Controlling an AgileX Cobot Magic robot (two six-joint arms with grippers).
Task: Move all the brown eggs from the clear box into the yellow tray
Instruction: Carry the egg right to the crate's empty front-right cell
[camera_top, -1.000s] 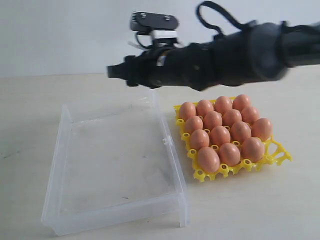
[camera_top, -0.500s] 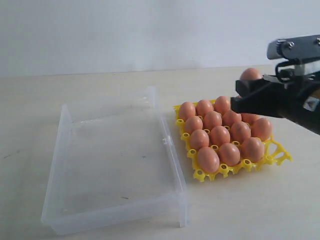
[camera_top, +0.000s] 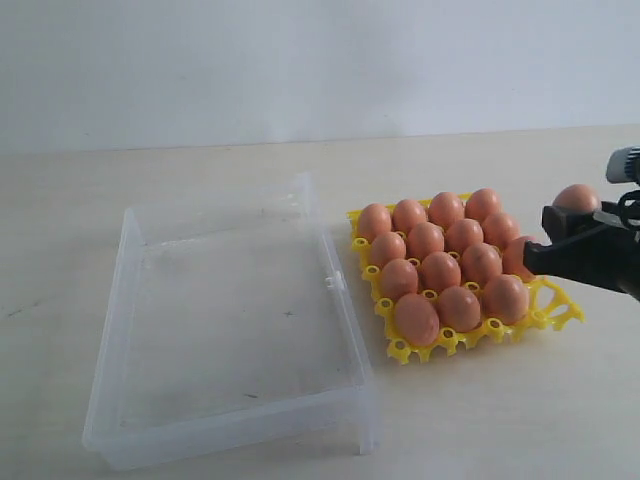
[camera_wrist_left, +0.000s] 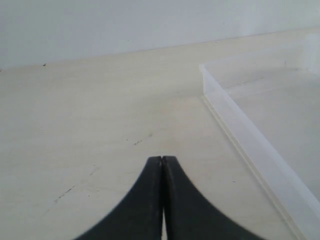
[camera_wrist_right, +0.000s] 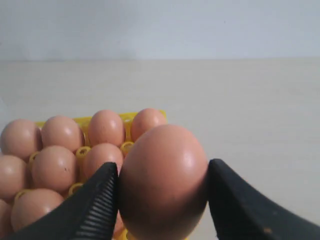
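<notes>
Grips one brown egg (camera_top: 577, 198) across its widest part in the right gripper (camera_wrist_right: 163, 196), ribbed fingers (camera_wrist_right: 102, 200) clamped on the shell from both sides, raised at about 3 o'clock of the yellow tray (camera_top: 562, 316); leaves the clear box (camera_top: 342, 300), at 9 o'clock of the tray, apparently empty; shows some fifteen other brown eggs (camera_top: 440, 270) seated and packed close in the cups, with what looks like the one free cup at the tray's 4 o'clock corner, partly hidden behind the gripper; holds the left gripper (camera_wrist_left: 162, 167) high over bare table (camera_wrist_left: 75, 125) just beside the box's outer wall, fingers pressed together on nothing. Likely to go wrong in several ways from here; could crack the shell through any harder squeeze, given two narrow contacts on a thin curved surface; could lose the egg through a slip, being smooth, with nothing beneath it; could bump the seated neighbours at 9 and 12 o'clock of the free cup on the way down, since the fingers need room either side; could land on a pointed post rather than in the cup if slightly off, tipping the egg out towards 3 o'clock onto the table; could also shove the light lattice tray sideways, or break the egg by letting go too high.
</notes>
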